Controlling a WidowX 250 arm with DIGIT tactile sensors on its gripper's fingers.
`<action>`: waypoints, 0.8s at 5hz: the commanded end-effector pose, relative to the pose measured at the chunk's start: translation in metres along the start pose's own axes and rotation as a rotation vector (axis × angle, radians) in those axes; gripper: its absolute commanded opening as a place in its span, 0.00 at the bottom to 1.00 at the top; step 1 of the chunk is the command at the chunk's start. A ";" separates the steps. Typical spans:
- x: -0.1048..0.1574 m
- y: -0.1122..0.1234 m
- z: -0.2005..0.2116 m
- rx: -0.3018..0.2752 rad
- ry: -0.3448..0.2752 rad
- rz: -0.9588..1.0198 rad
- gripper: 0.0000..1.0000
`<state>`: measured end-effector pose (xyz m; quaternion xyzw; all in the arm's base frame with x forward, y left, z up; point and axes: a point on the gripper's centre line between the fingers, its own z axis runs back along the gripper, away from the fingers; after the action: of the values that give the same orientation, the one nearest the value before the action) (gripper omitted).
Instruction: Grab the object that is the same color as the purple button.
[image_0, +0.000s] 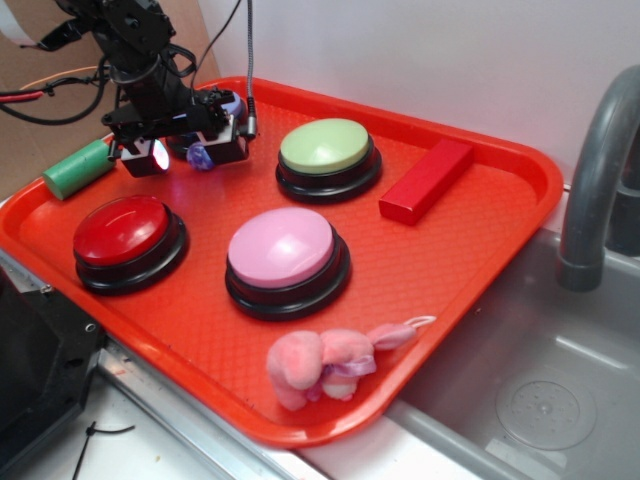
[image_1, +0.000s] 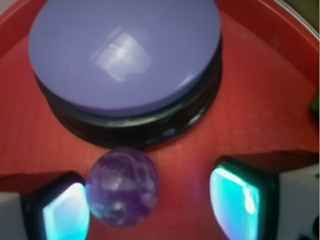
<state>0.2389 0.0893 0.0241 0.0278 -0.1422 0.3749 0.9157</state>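
Purple ball framed by the gripper (image_1: 150, 205)

The ball (image_1: 123, 187) is seen on the red tray (image_1: 270, 115) beside the purple button (image_1: 125, 55), between spread, unclenched fingers (image_1: 235, 200), touching the left one.

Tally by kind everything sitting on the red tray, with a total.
Dome buttons: 4 (red, pink, green, purple)
Purple ball: 1
Green cylinder: 1
Red block: 1
Pink plush: 1
Total: 8
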 end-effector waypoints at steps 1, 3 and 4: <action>0.009 -0.002 -0.002 -0.007 -0.027 0.014 0.03; 0.006 0.000 0.025 0.014 -0.018 0.023 0.00; 0.002 -0.003 0.051 0.031 -0.027 -0.009 0.00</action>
<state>0.2204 0.0758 0.0602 0.0501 -0.1180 0.3754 0.9180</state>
